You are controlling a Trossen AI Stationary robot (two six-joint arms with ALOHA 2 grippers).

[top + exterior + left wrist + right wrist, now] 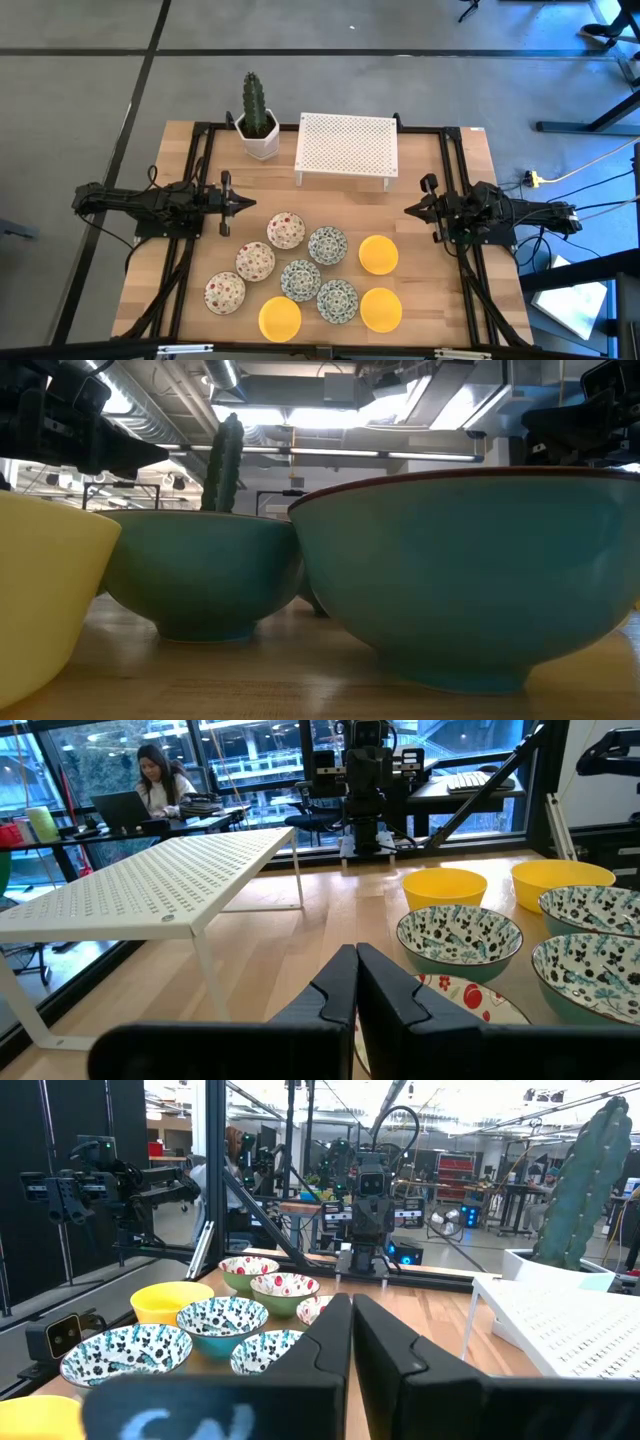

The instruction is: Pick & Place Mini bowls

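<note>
I see both grippers pressed together and empty at the table's sides — the left gripper (pixel 243 203) sits nearest the red-specked bowl (pixel 285 230), which lies just ahead of it in the front-centre mini bowls (pixel 300 279) cluster.

Toward the back of the wooden table (pixel 420 260): a white perforated rack (pixel 346 146), standing on short legs. Just beside the rack, off one short end: a white hexagonal pot (pixel 261 137) holding an upright green cactus (pixel 254 100). Beyond the rack, in the room: a person (pixel 160 782) seated at a laptop (pixel 122 812).
</note>
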